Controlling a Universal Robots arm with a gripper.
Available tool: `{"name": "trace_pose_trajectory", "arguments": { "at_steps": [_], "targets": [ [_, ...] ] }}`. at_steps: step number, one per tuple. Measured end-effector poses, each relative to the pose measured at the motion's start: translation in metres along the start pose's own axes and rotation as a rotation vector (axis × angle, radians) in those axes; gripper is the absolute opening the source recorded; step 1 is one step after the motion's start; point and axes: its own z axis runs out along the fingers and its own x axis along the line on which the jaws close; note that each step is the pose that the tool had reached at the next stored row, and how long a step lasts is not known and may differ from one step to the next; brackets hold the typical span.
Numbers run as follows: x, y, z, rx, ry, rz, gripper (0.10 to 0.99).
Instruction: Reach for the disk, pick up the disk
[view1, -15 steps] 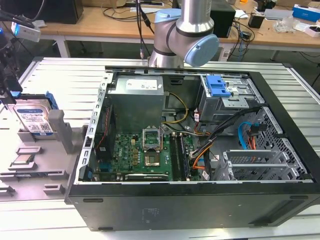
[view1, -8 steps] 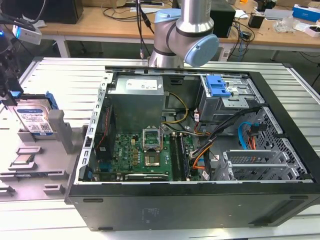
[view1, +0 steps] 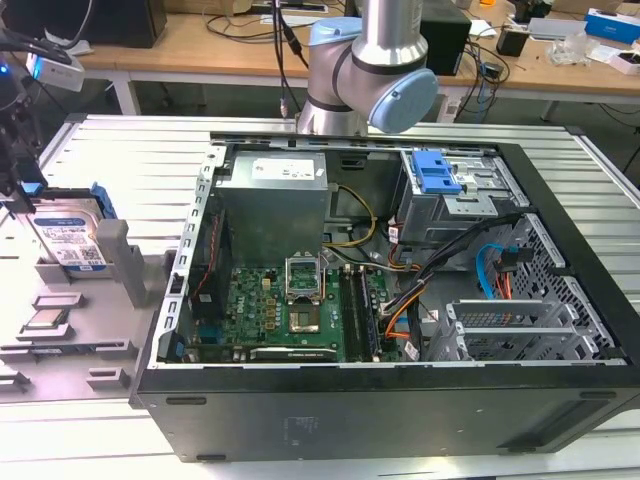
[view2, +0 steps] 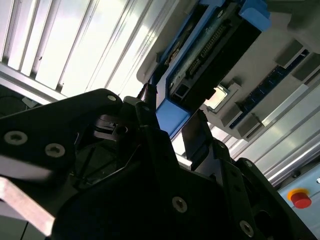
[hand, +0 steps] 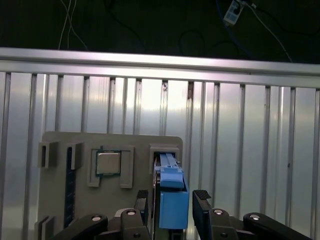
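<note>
The gripper (hand: 171, 196) is down over the grey moulded plastic tray (hand: 52, 195), and its jaws are open: in the first wrist view the two black, blocky fingers (hand: 201, 200) stand either side of the disk (hand: 173, 207), with a thin gap visible on at least one side. The disk stands on edge in a slot of the tray, its chunky blue plastic rail facing the camera. In the exterior view it sits out at nine o'clock from the open computer case (view1: 400, 410), on the exterior view's left, a flat silver slab (view1: 68, 238) with a blue-and-white label and blue rails. The second wrist view catches it edge-on: dark underside, a row of connector pins, blue frame around it. Just beside its slot, a small square silver chip (hand: 108, 163) lies flat in its own recess, shiny on top. Tray and case rest on a ribbed aluminium table (hand: 250, 150), bright and grooved. The smooth silver-and-blue arm (view1: 370, 70) rises at twelve o'clock behind the case.
</note>
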Motion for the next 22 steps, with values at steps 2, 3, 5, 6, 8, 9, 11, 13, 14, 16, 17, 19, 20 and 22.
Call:
{"name": "trace_pose_trajectory", "arguments": {
  "at_steps": [2,3,5,6,8,9,11,13,14,16,17,19,20,22],
  "targets": [
    [0.0000,0.0000,0.0009,0.000,0.0000,0.000,0.482],
    [0.0000,0.0000,0.0013,0.000,0.0001,0.000,0.482],
    [0.0000,-0.0001,0.0021,0.000,0.0000,0.000,0.482],
    [0.0000,-0.0001,0.0025,0.000,0.0001,0.000,0.482],
    [0.0000,-0.0001,0.0038,0.000,0.0000,0.000,0.482],
    [0.0000,-0.0002,0.0047,0.000,0.0000,0.000,0.482],
    [0.0000,-0.0002,0.0062,0.000,0.0000,0.000,0.482],
    [0.0000,-0.0003,0.0080,0.000,0.0000,0.000,0.482],
    [0.0000,-0.0003,0.0088,0.000,0.0000,0.000,0.482],
    [0.0000,-0.0005,0.0121,0.000,0.0001,0.000,0.482],
    [-0.0001,-0.0005,0.0142,0.000,0.0000,0.000,0.482],
    [-0.0001,-0.0007,0.0183,0.000,0.0001,0.000,0.482],
    [-0.0001,-0.0008,0.0214,0.000,0.0000,0.000,0.482],
    [-0.0001,-0.0009,0.0250,0.000,0.0002,0.000,0.482]
  ]
}}
